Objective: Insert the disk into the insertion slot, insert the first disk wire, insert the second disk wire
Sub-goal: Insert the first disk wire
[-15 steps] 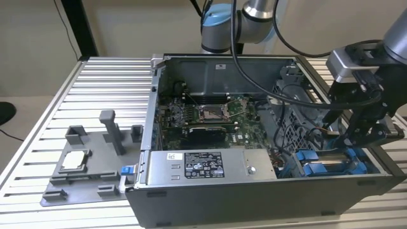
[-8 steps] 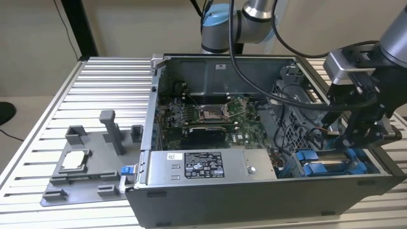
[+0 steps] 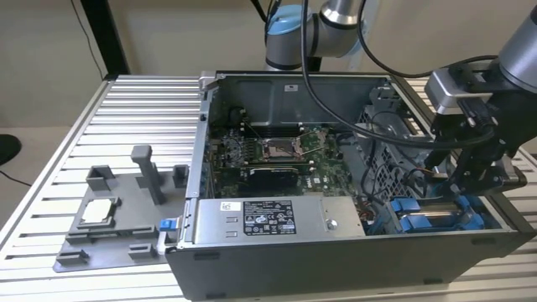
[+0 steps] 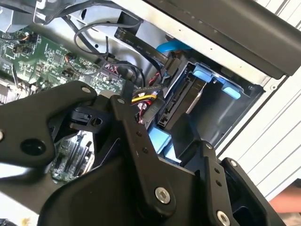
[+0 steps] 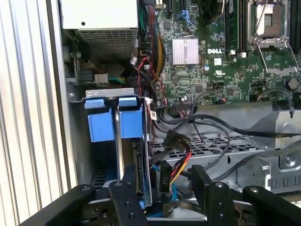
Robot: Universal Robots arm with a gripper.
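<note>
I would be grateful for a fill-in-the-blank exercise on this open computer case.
The silver metal hard drive, seated in the dark grey bay, has a bright ___ frame.
The black gripper hangs over the exterior view's ___ end of the grey computer case.
The grey labelled power-supply box lies to the exterior view's ___ of that drive.
Missing: blue; right; left.

You have one open computer case (image 3: 336, 267). Inside it sit one power-supply box (image 3: 277, 218), one motherboard (image 3: 277, 154), one disk (image 5: 136, 169) and four blue tabs (image 5: 130, 120). Beside it lies one grey fixture tray (image 3: 100, 253).
</note>
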